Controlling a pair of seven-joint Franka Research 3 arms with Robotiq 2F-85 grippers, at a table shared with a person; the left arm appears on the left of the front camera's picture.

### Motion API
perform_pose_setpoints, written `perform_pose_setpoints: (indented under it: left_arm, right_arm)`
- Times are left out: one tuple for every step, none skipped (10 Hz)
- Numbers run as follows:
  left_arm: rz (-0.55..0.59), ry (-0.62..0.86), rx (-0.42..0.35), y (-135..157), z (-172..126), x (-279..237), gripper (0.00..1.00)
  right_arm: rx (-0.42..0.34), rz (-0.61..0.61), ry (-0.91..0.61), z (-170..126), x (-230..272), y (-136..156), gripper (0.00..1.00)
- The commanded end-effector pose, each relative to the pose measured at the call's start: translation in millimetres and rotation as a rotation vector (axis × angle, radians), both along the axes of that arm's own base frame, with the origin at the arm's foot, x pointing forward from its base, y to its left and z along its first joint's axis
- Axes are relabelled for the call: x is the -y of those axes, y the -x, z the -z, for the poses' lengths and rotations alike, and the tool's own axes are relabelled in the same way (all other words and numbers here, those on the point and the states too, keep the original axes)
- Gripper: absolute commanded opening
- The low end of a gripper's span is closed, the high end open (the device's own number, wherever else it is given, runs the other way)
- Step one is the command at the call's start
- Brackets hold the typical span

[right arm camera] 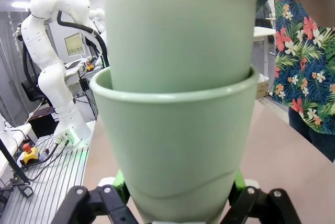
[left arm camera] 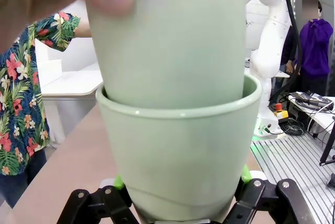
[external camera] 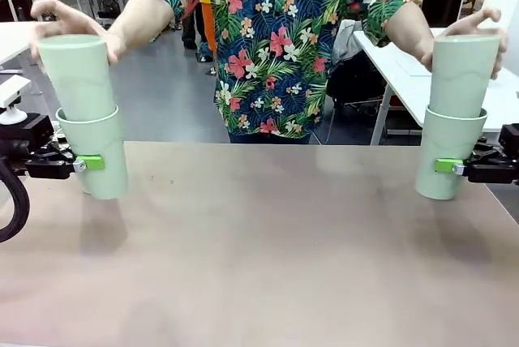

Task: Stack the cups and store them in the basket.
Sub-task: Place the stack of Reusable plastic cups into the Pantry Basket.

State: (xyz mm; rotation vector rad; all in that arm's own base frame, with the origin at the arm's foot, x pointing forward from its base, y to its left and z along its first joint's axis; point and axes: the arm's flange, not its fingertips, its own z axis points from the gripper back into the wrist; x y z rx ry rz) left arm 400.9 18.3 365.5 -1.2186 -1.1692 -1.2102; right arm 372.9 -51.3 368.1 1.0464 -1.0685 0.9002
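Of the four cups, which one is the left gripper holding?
The lower cup on the robot's left: the left gripper clamps its side. The upper cup nested in it is in the person's hand.

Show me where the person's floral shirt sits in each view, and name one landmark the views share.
Front view: floral shirt at top centre, beyond the table's far edge.
Left wrist view: shirt along the left edge.
Right wrist view: shirt along the right edge.
Shared landmark: the brown table.
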Motion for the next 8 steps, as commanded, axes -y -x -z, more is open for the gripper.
perform_pose_setpoints:
  left_arm:
    - [-0.006, 0.002, 0.007, 0.0, -3.0, -1.0, 0.86]
    - [-0.006, 0.002, 0.007, 0.0, -3.0, -1.0, 0.86]
    - [-0.006, 0.002, 0.007, 0.0, -3.0, -1.0, 0.86]
    - [-0.006, 0.002, 0.007, 0.0, -3.0, -1.0, 0.86]
    - [-0.006, 0.002, 0.007, 0.0, -3.0, -1.0, 0.86]
    - [-0.006, 0.002, 0.007, 0.0, -3.0, -1.0, 0.86]
    - [-0.006, 0.002, 0.007, 0.0, -3.0, -1.0, 0.86]
    - [-0.006, 0.002, 0.007, 0.0, -3.0, -1.0, 0.86]
  right_arm:
    - [0.004, -0.001, -0.004, -2.2, -0.8, -0.4, 0.85]
    - [0.004, -0.001, -0.004, -2.2, -0.8, -0.4, 0.85]
    - [0.004, -0.001, -0.004, -2.2, -0.8, -0.4, 0.85]
    - [0.004, -0.001, -0.004, -2.2, -0.8, -0.4, 0.85]
    - [0.004, -0.001, -0.004, -2.2, -0.8, -0.4, 0.85]
    - [0.004, -0.001, -0.004, -2.2, -0.8, -0.4, 0.85]
    - [0.004, -0.001, -0.004, -2.2, -0.8, -0.4, 0.85]
    - [0.004, -0.001, -0.004, -2.2, -0.8, -0.4, 0.85]
